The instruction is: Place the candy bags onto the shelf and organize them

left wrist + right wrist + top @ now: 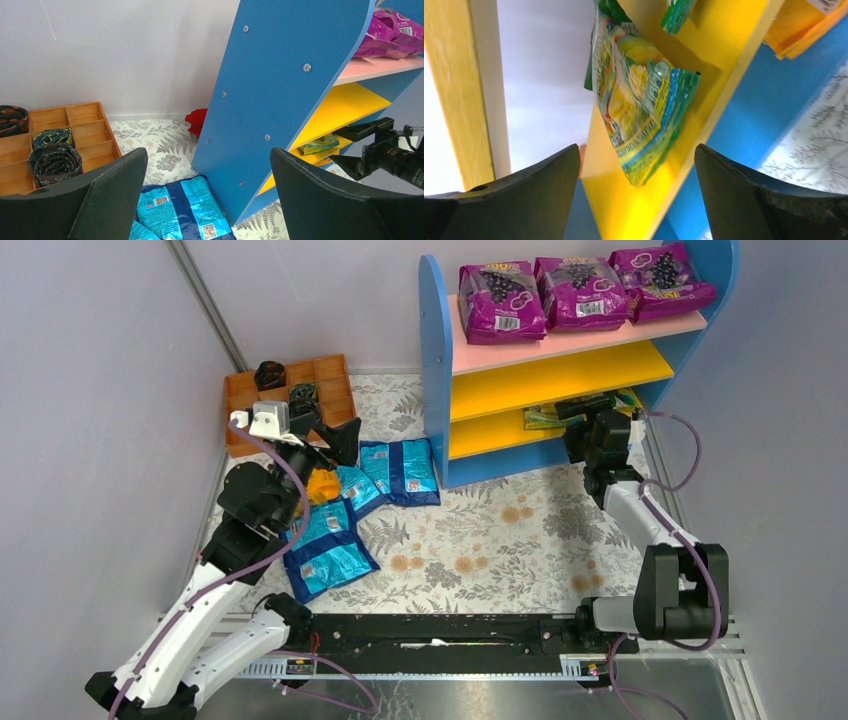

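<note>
**Three blue bags off the shelf, green-yellow bags on it**

The shelf point(436, 360) stands upright, with blue sides, a pink top board and two yellow boards. A green-yellow bag point(639, 100) lies flat on the lowest board. Left of the shelf lie three shiny blue bags: the far bag point(400, 468) just beside the side panel, the middle bag point(357, 488) touching it, and the near bag point(325, 552).

A green-yellow bag point(540, 418) on the bottom board point(487, 436) is plainly seen between the right gripper's open fingers, and an orange bag point(804, 25) is cut off at the view's top edge.
</note>
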You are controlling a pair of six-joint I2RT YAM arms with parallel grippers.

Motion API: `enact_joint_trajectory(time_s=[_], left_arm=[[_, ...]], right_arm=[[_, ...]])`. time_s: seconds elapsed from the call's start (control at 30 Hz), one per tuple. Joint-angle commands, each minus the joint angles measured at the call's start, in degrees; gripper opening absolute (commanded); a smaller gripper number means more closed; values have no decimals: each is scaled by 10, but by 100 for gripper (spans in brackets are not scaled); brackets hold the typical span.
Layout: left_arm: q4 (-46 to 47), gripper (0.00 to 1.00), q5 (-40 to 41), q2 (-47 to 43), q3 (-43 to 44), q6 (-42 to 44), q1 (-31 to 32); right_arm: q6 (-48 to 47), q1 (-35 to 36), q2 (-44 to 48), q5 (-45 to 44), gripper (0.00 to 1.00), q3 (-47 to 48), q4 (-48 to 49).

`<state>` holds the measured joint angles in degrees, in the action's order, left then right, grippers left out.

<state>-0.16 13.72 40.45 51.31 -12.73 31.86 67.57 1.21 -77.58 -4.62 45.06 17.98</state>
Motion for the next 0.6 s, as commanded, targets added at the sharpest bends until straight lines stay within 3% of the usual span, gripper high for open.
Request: enact_joint_trajectory(time_s=[0.0,0.07,0.17,0.2,0.3,0.47,0.57], left_arm=[[29,97,-9,-4,-1,-9,-2],[29,97,-8,-3,-2,-9,-2],[25,97,-6,0,0,-9,-2],[24,97,-2,-1,1,-9,-2],[22,97,15,-5,0,-6,-2],[23,99,53,-8,-7,-4,-2],[24,99,64,-1,-12,-4,-2]], right_arm=[[-110,-9,45,37,87,-8,-70],[-139,-9,51,45,82,-4,-86],[-178,-9,52,74,59,5,-105],[-198,-9,50,88,57,12,-115],[-256,19,43,129,57,34,-153],[-337,135,80,108,60,24,-219],[-367,182,133,87,70,-19,-237]])
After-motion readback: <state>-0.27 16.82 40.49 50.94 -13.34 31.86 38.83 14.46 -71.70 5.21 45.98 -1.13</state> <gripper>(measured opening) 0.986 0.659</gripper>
